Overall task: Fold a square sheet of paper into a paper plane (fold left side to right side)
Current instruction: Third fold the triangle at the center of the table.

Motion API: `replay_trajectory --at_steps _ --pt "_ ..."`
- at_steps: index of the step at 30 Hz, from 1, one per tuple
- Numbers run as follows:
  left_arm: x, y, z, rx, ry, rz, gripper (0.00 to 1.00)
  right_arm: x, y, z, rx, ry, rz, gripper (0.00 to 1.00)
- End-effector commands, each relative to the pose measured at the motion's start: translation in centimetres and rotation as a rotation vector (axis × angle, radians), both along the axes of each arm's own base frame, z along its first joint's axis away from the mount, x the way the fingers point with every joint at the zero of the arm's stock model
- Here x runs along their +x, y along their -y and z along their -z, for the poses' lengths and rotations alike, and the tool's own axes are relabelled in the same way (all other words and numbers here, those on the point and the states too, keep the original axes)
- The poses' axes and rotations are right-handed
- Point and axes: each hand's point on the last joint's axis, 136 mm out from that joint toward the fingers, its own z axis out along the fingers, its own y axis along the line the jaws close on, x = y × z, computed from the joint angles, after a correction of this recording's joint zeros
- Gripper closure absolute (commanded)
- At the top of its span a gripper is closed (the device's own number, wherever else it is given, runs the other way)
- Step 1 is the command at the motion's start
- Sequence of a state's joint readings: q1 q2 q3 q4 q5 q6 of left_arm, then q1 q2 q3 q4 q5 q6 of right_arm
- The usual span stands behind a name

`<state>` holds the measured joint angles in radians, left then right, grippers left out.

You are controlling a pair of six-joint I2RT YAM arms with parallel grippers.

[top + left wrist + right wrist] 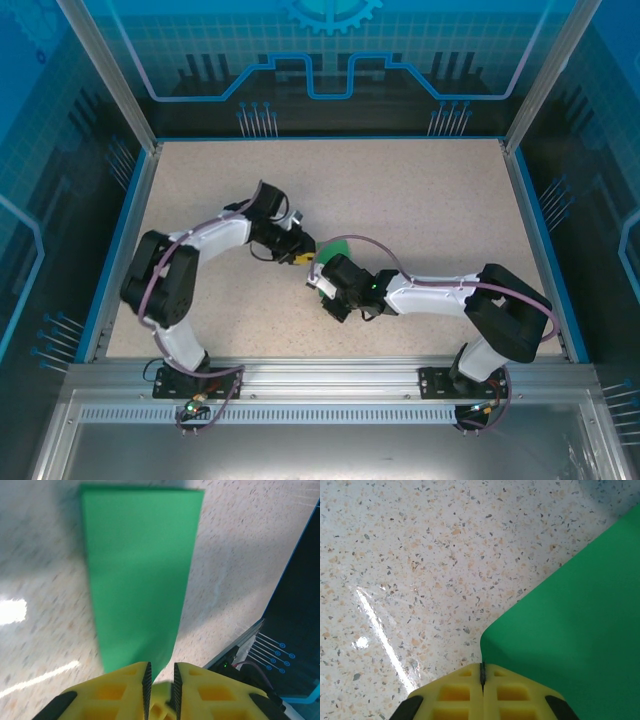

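A: Left tool (160,681)?
B: Its jaws are standing a narrow gap apart. The green sheet of paper (140,575) is running from that gap to the frame's top, over the speckled surface (40,555).
A: Right tool (482,674)?
B: It is pinching a curled sheet edge at bottom centre, jaws closed; green is filling the lower right.

Bright green paper sheet (142,575): folded to narrow rect., mostly flat, one edge curled up.
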<state>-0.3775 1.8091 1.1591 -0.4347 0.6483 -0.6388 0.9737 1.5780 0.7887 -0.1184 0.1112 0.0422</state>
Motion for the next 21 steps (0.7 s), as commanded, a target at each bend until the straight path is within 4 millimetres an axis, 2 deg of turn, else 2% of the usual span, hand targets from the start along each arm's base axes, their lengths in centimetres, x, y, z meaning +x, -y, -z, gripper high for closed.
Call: replay_trajectory --at_steps 1,5,10,15,21 --pt "0.6 2.3 1.2 -0.005 -0.01 0.098 0.8 -0.2 0.2 0.3 0.018 -0.047 0.016 1.0" --pt "1.5 4.0 3.5 0.026 -0.039 0.151 0.82 -0.2 0.2 0.3 0.021 -0.057 0.02 1.0" --pt "1.8 4.4 6.0 0.066 -0.067 0.17 0.85 -0.4 0.1 0.3 0.027 -0.092 0.022 1.0" --pt "0.8 4.2 8.4 0.124 -0.1 0.202 0.87 -0.5 0.2 0.6 0.033 -0.155 0.037 1.0" --pt "-0.2 3.9 10.0 0.159 -0.123 0.217 0.88 0.2 1.0 0.6 0.077 -0.252 0.11 1.0"
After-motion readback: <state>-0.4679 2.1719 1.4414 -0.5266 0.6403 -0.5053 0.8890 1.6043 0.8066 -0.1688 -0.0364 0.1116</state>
